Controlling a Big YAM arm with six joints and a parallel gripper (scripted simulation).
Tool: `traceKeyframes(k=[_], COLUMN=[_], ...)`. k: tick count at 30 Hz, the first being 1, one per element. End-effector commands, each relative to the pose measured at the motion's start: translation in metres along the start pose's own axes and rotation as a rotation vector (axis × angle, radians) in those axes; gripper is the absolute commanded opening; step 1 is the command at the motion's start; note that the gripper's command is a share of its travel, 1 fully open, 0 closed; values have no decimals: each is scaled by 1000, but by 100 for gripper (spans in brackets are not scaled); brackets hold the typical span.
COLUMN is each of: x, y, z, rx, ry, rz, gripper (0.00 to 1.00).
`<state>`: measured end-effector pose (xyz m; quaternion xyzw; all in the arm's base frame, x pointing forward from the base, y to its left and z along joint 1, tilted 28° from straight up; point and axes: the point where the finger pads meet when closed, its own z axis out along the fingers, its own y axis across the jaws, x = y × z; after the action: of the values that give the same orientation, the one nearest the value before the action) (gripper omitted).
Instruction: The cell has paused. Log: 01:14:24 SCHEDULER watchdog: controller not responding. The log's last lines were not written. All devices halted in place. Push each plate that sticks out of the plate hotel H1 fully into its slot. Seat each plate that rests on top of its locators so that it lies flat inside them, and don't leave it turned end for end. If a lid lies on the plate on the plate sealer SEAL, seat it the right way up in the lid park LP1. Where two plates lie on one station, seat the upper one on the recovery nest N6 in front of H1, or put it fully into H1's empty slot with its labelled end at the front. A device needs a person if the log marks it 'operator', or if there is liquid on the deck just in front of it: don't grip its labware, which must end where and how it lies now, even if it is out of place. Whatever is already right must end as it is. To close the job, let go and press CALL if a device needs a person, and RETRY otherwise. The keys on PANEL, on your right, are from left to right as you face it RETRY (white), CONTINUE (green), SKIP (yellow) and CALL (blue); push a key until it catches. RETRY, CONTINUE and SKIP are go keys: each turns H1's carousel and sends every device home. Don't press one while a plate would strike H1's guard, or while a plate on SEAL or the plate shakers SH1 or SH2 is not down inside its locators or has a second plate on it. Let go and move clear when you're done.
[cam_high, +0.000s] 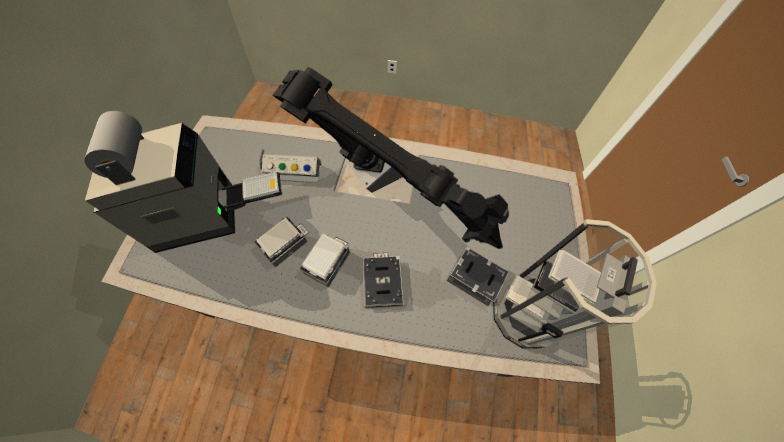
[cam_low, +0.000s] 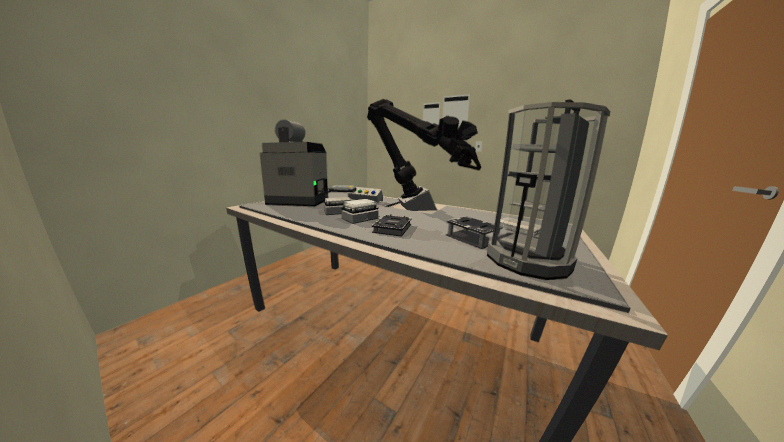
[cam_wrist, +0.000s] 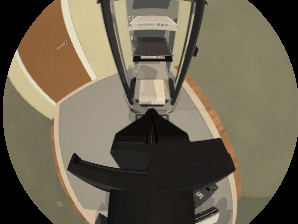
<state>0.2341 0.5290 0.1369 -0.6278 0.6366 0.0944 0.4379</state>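
This was a small lab bench set up in a plain room. An open-framed plate tower (cam_low: 549, 107) stood on the tabletop (cam_low: 603, 323); left of the tower sat a boxy sealing machine (cam_low: 290, 175), white well plates (cam_high: 325, 256) and a button panel (cam_high: 289, 164).

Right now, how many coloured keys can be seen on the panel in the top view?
4, in one row on the panel behind the sealer's plate: white, green, yellow and blue, left to right in the image. Nothing covers the panel, so none seems hidden.
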Motion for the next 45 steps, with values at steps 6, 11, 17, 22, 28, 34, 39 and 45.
traceKeyframes(k=[6, 11, 17, 22, 28, 34, 39, 45], x=[5, 5, 5, 25, 42, 66, 87, 94], y=[-10, -10, -10, -7, -7, -7, -7, -8], z=[3, 3, 3, 18, 30, 48, 63, 70], rx=[17, 17, 17, 11, 11, 11, 11, 13], ry=[-6, -6, -6, 4, 4, 5, 5, 1], rz=[8, 8, 8, 1, 1, 0, 0, 1], gripper=[0, 0, 0, 0, 0, 0, 0, 0])
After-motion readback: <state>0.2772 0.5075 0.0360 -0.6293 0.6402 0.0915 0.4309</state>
